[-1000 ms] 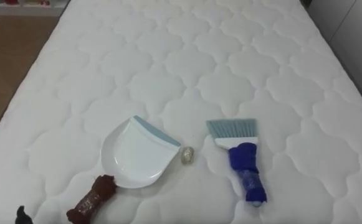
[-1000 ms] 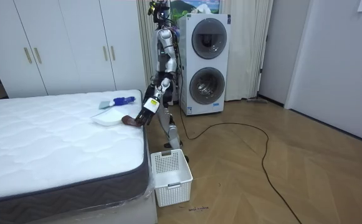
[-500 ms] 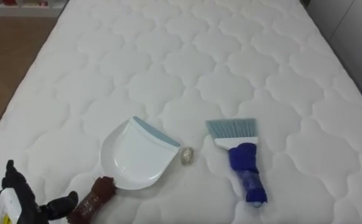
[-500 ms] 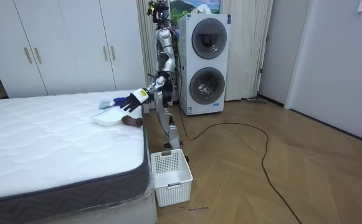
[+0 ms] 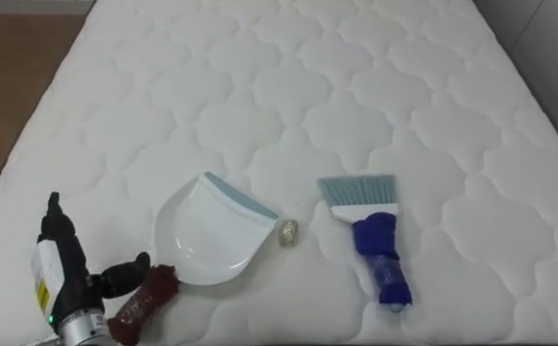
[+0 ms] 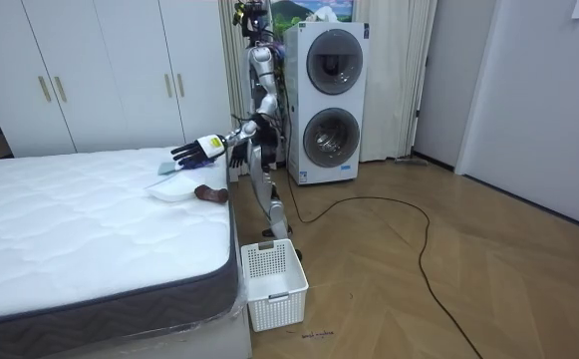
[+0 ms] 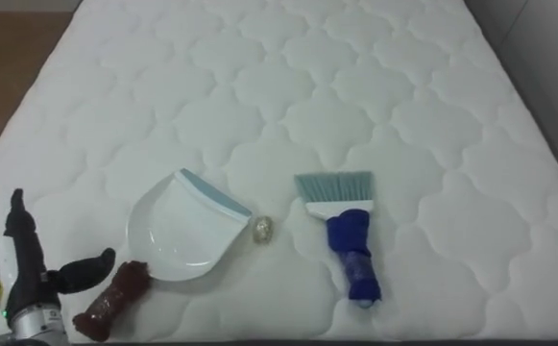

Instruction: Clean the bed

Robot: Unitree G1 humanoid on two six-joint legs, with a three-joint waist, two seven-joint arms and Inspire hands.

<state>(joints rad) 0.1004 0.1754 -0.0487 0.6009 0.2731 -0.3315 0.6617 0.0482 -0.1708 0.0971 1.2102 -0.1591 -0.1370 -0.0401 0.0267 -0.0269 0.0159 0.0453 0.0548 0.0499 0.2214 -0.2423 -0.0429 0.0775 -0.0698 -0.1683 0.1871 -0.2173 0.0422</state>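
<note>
A white dustpan (image 5: 206, 235) with a brown handle (image 5: 144, 303) lies on the white quilted mattress (image 5: 307, 96) near its front edge. A small crumpled wad (image 5: 286, 232) rests just off the pan's lip. To its right lies a blue hand brush (image 5: 375, 240), bristles pointing away from me. My left hand (image 5: 62, 279) is raised at the lower left, open, fingers straight and thumb reaching toward the brown handle without closing on it. In the room view that hand (image 6: 194, 151) hovers above the dustpan (image 6: 169, 189) at the bed's corner.
I stand at the corner of the bed. A white slatted basket (image 6: 274, 284) sits on the wooden floor by the bed. Two stacked washing machines (image 6: 329, 100) stand behind me, and white wardrobes (image 6: 100, 70) line the wall.
My left hand has risen from the bed's edge and now hangs open over the mattress beside the dustpan handle. Dustpan, wad and brush have stayed put.
</note>
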